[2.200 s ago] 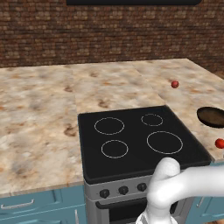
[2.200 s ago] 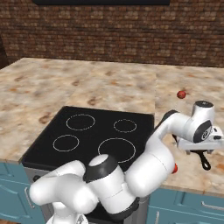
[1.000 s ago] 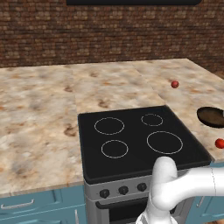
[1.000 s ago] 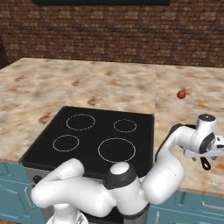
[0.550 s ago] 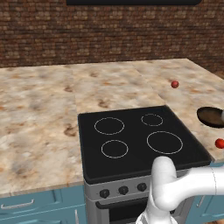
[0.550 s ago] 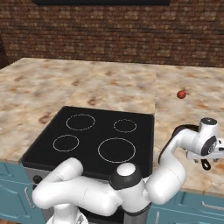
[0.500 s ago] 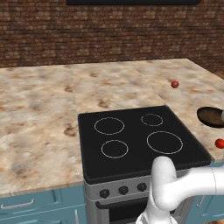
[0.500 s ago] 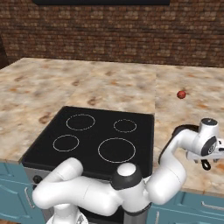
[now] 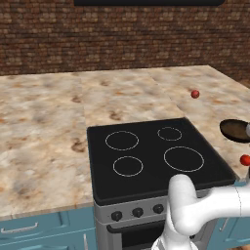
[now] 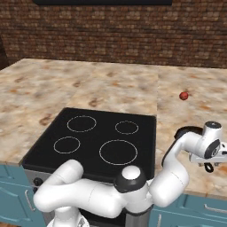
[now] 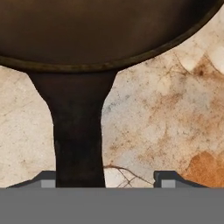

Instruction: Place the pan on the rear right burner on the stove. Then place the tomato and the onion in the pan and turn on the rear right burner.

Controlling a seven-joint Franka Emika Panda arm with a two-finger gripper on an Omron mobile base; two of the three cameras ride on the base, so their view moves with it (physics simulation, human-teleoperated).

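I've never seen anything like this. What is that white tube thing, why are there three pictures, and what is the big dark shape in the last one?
The white tube is a robot arm in a computer-drawn kitchen. Two pictures come from cameras riding behind it, one on its left and one on its right, looking down at a black stove set in a marble counter. The third comes from a camera on the robot's hand.

The big dark shape is a small brown pan seen very close. Its handle runs between the two fingertips of the gripper, which are apart and not yet pressing on it.

The pan lies on the counter right of the stove. A tomato lies near it, and an onion farther back. The burner rings carry nothing.
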